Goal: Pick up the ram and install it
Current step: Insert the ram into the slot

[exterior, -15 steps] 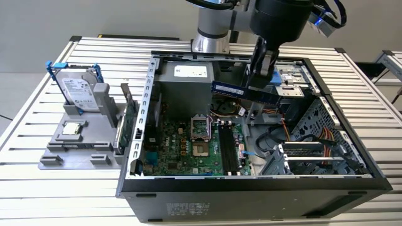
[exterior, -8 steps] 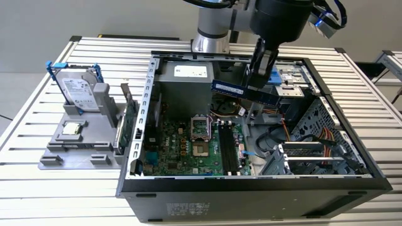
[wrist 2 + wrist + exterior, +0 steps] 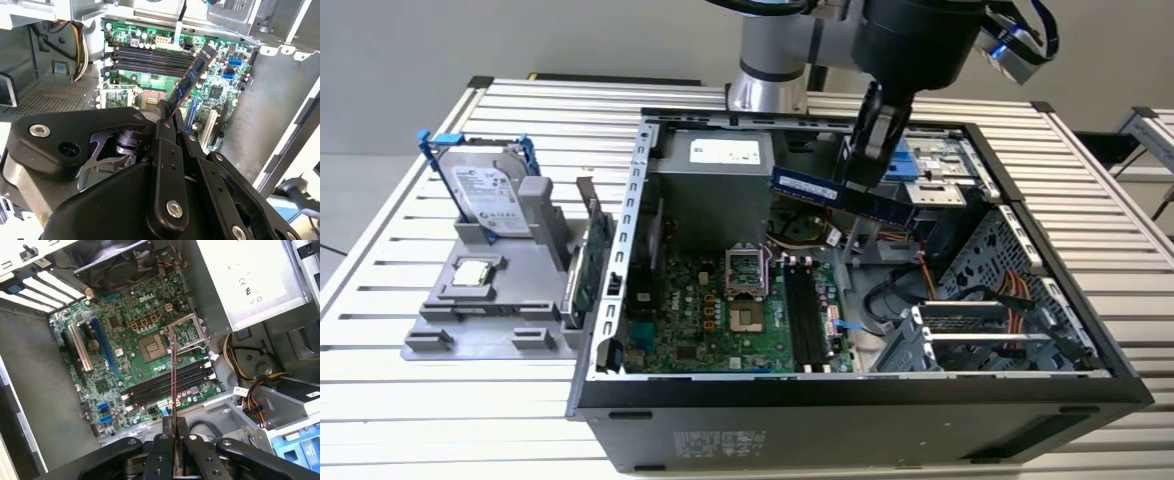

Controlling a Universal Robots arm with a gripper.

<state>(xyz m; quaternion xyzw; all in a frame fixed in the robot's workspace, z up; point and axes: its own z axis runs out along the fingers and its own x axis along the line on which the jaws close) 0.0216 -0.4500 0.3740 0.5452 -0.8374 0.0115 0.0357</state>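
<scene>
The ram, a narrow dark blue-green stick with black chips, hangs in the air over the open computer case, towards its back. My gripper is shut on the middle of it. In the second wrist view the ram sticks out from my gripper at a slant above the motherboard. In the first wrist view the ram shows edge-on from my gripper, crossing over the black memory slots. The memory slots lie below and nearer the case front, apart from the stick.
Left of the case, a grey fixture holds a silver hard drive and a small square chip. A green expansion card stands against the case's left wall. Inside are the power supply, cables and a drive cage.
</scene>
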